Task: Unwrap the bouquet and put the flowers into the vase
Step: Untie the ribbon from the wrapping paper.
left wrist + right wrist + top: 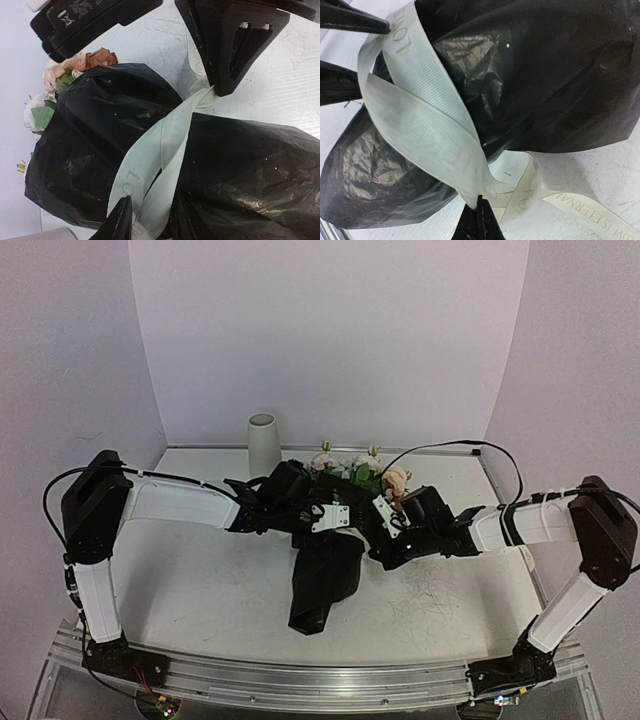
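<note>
bouquet (325, 580): lies on the tabletop (200, 570) just in front of the vase (264, 443), still tied | right hand (480, 212): clenched on the cream ribbon (425, 115), likely to pull the bow loose | left hand (372, 57): fingers apart around a ribbon loop, not squeezing

The bouquet (325, 585) lies on its side at the middle of the bench (480, 580), its crinkled black paper cone pointing toward the near edge. A cream ribbon (165, 150) printed with lettering crosses the wrap in loose bands. The flowers (358, 468), pink, peach and white with green leaves, show at the cone's far end. The vase (264, 445), slim and matte white, stands upright at the far edge, left of the blooms and apart from them.
</note>
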